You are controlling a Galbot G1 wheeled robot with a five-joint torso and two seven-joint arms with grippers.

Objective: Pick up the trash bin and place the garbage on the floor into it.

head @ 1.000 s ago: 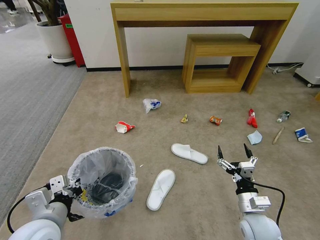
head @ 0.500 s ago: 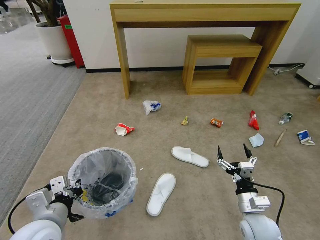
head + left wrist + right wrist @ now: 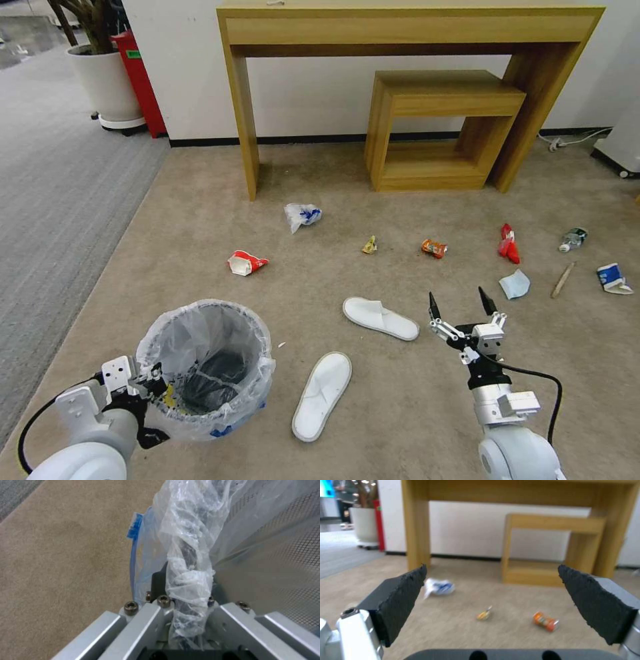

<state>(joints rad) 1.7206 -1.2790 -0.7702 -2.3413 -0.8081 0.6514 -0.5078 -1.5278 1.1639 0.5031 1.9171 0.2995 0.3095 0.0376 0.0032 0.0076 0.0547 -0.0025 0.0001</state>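
The trash bin [image 3: 207,370], dark with a translucent bag liner, sits at lower left on the beige floor [image 3: 400,427]. My left gripper [image 3: 150,388] is shut on its bagged rim [image 3: 190,555]. My right gripper [image 3: 457,298] hangs open above the carpet, just right of the farther of two white slippers [image 3: 380,318] [image 3: 323,395]. Garbage lies beyond: a red-white cup [image 3: 247,263], white-blue bag [image 3: 301,215], yellow wrapper [image 3: 369,245], orange wrapper [image 3: 433,248], red wrapper [image 3: 508,241], tissue [image 3: 514,284], bottle [image 3: 572,239], stick [image 3: 562,279] and blue-white cup [image 3: 612,278].
A tall wooden console table [image 3: 407,27] with a smaller wooden stand [image 3: 440,127] under it stands against the white wall. Grey ribbed carpet [image 3: 53,200] runs along the left, with a potted plant [image 3: 103,80] and red box [image 3: 140,80] at far left. A cable [image 3: 567,140] lies far right.
The whole head picture has shifted slightly, with floor items sliding a little lower in the frame. My left gripper keeps its hold on the bin and my right stays open.
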